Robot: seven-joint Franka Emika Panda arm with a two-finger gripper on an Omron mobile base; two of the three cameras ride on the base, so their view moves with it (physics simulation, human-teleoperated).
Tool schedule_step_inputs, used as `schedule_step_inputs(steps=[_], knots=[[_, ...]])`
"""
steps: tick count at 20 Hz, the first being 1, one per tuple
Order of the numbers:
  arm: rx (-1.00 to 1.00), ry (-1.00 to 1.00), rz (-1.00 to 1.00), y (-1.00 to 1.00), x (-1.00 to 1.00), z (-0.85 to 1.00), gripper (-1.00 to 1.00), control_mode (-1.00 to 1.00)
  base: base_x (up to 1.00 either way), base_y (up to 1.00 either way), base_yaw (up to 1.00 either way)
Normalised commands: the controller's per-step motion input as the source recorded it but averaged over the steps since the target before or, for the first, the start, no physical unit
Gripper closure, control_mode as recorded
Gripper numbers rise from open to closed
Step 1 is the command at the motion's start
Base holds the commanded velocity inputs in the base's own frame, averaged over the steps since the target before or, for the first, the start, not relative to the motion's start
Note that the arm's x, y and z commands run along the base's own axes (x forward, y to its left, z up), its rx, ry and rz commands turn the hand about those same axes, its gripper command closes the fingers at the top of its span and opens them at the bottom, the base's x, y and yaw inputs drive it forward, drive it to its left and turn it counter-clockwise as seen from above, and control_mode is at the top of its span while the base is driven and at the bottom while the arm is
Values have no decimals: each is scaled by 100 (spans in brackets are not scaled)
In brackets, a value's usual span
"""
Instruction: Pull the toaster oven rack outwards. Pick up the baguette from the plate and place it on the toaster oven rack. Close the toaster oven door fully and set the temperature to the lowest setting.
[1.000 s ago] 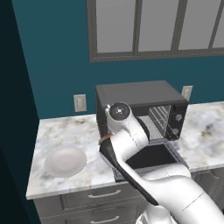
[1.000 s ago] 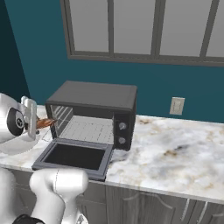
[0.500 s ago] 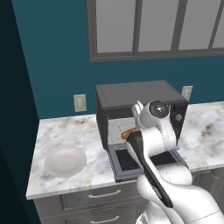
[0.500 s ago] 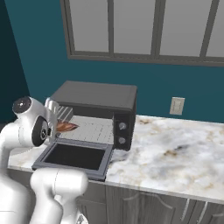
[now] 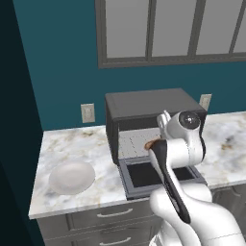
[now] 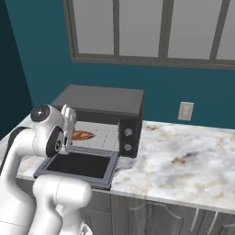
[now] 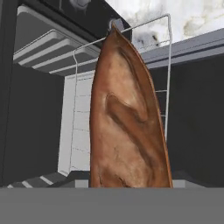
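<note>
The dark toaster oven (image 5: 144,102) (image 6: 102,98) stands on the counter with its door (image 5: 144,176) (image 6: 78,165) dropped flat toward me. Its light-grey wire rack (image 5: 132,142) (image 6: 104,133) (image 7: 74,131) is inside the oven. My gripper (image 5: 155,144) (image 6: 75,134) hangs just above the rack, shut on the golden-brown baguette (image 5: 152,143) (image 6: 84,135) (image 7: 127,127). In the hand view the loaf points across the oven mouth, hiding my fingertips. The white plate (image 5: 72,177) sits bare at the counter's left.
Small round knobs (image 6: 127,140) line the oven's right panel. Marble counter (image 6: 183,156) stretches to the right of the oven. Wall outlets (image 5: 87,113) (image 6: 185,110) sit on the teal wall, windows above. Drawers run below the counter edge.
The arm has swung right from the plate's side to the oven front, carrying the baguette over the rack. Door and rack have not moved.
</note>
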Motion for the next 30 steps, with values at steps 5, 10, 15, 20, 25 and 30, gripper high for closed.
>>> schedule_step_inputs(steps=[5, 10, 15, 20, 25, 30], knots=[[0, 6, 0, -10, 31, 0, 100, -100, 0, 0, 0], [0, 2, 0, 0, 23, -7, 100, -100, 0, 0, 0], [0, 3, 0, 0, 24, -24, 100, -100, 0, 0, 0], [0, 4, 0, 0, 26, -28, 100, -100, 0, 0, 0], [0, 0, 0, 0, 25, -20, 100, -100, 0, 0, 0], [0, 0, 0, 0, 17, -23, 100, -100, 0, 0, 0]])
